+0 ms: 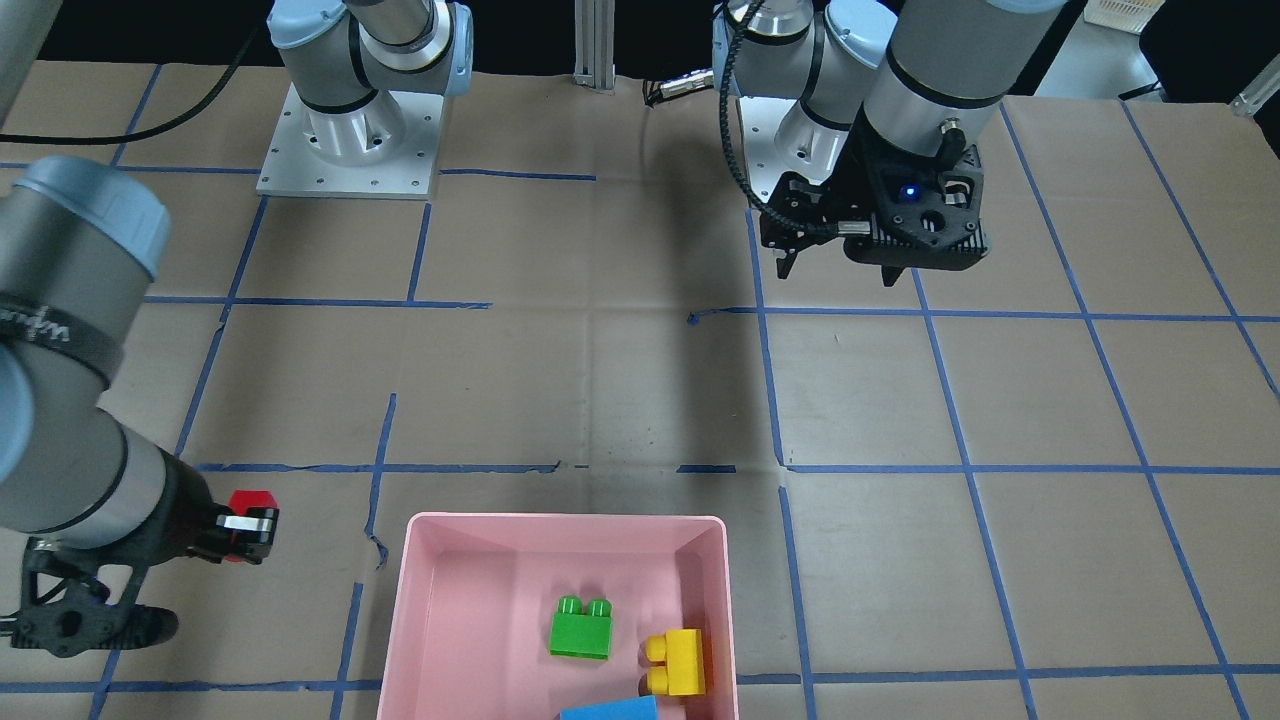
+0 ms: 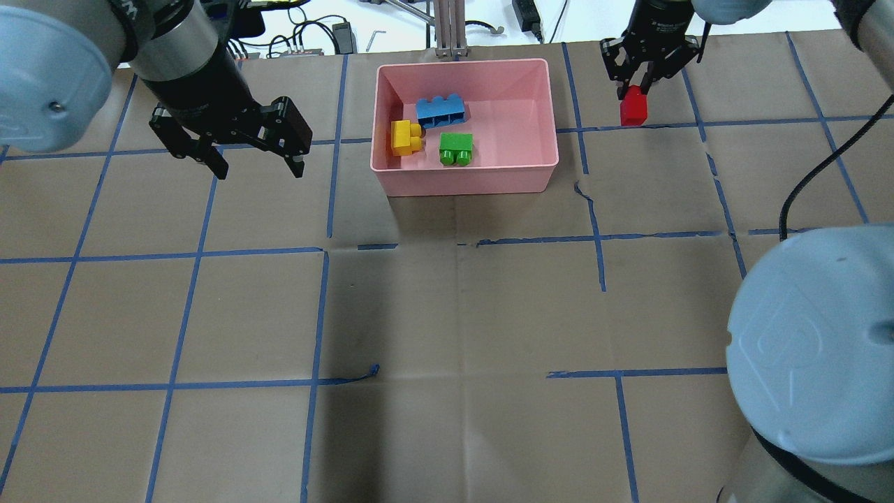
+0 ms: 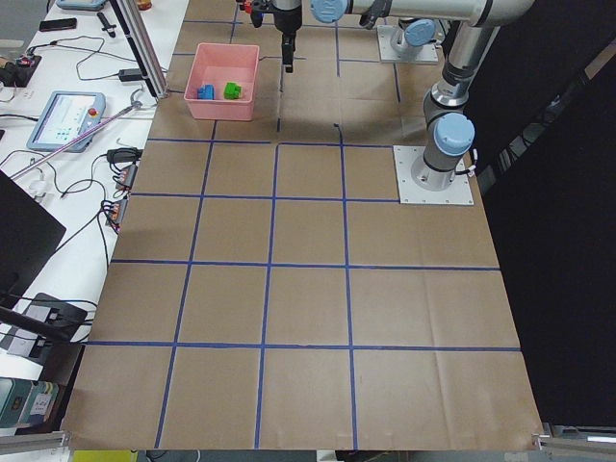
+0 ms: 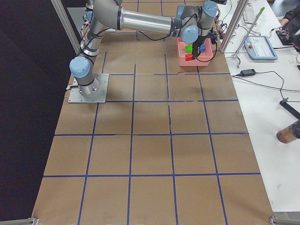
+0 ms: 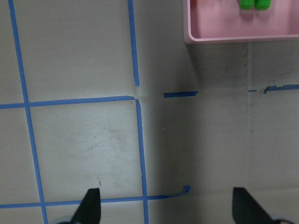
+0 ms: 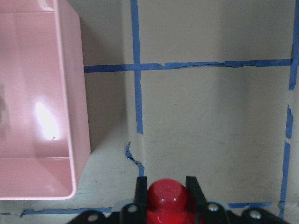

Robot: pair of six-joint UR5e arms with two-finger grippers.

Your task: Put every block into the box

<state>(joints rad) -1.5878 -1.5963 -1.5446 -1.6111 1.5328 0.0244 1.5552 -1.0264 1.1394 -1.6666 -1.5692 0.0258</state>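
Note:
The pink box stands at the far middle of the table and holds the blue brick, the yellow brick and the green brick. My right gripper is shut on the small red brick, held above the table to the right of the box; the wrist view shows the red brick between the fingers. My left gripper is open and empty, hovering left of the box. The box also shows in the front view.
Brown paper with blue tape lines covers the table. The box rim lies left of my right gripper. Cables and gear lie beyond the far edge. Both arm bases stand at the robot side.

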